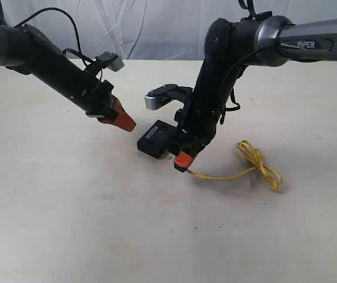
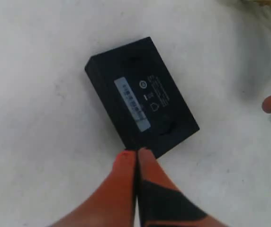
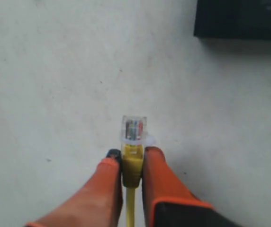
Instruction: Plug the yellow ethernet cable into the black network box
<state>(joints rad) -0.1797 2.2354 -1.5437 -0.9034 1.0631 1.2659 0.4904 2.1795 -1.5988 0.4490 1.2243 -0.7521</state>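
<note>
Over in the exterior view, the box (image 1: 155,138) is lying flat on the table (image 1: 68,206). The right claw (image 1: 182,161) is sitting just beside it, and the cable (image 1: 257,165) is trailing off into a looped bundle. The left claw (image 1: 124,122) is hovering near the box's other side.

Left wrist view is showing that claw's tips pressed together, gripping nothing, and the label (image 2: 131,104) facing up.

Right wrist view is giving what the others aren't: the right claw is pinching the cable just behind the plug (image 3: 133,127), with the box off to one side, not lined up.

My worry is that nothing's bracing the box, so a push is probably going to shove it away. The plug could also miss the port, which no view is showing.
</note>
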